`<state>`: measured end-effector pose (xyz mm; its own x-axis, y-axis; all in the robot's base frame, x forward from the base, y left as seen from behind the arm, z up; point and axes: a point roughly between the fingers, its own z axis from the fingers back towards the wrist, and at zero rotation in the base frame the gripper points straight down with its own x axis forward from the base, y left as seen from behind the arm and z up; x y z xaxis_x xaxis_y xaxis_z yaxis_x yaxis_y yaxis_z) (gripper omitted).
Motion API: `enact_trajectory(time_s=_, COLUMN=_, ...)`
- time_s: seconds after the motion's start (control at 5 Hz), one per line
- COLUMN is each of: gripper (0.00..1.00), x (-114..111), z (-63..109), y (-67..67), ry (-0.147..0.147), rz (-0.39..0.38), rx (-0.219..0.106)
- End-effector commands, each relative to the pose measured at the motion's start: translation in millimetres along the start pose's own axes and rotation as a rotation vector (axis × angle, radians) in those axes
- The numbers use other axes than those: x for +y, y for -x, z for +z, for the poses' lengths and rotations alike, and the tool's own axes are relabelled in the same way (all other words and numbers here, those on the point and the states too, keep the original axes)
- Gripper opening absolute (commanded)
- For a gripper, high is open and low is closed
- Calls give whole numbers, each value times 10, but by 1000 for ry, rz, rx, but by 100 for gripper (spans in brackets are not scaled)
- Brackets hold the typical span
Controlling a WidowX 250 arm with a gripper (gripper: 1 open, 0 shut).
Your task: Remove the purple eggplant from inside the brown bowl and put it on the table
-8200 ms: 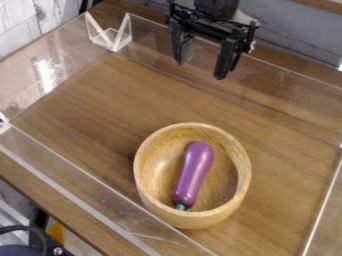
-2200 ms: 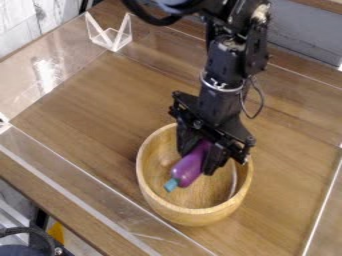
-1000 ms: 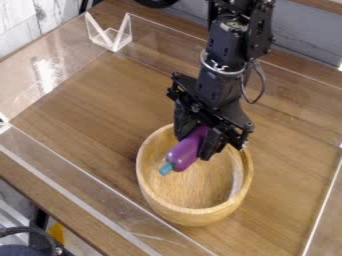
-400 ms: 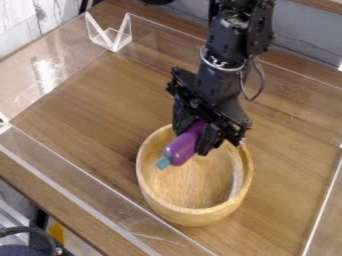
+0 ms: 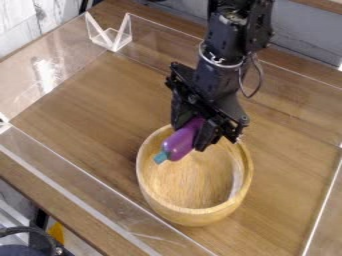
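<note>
My gripper (image 5: 198, 128) points down over the brown bowl (image 5: 194, 205) and is shut on the purple eggplant (image 5: 181, 142). The eggplant hangs tilted above the bowl's far-left rim, its teal stem end (image 5: 160, 157) lowest and pointing left. The black fingers (image 5: 178, 98) clamp its upper end, which they partly hide. The bowl rests on the table (image 5: 107, 105) near the front, its inside bare.
Clear acrylic walls (image 5: 60, 165) border the tabletop on the left and front. A small clear acrylic stand (image 5: 108, 32) sits at the back left. The arm (image 5: 237, 35) rises toward the top of the view behind the bowl.
The eggplant has gone from lying in the bowl to being gripped and lifted. Over the last second it rose only slightly and shifted a little left, still over the bowl.
</note>
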<state>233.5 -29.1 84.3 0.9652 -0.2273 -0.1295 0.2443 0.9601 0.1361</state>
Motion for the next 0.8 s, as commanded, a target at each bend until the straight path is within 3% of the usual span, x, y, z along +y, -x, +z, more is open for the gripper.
enact_trajectory(time_s=0.0, gripper=0, x=110, z=260, y=-122, ry=-5, rz=27, rx=-122)
enact_trajectory(time_s=0.6, gripper=0, x=291, z=258, y=-207, ry=-14, rz=50, rx=-170)
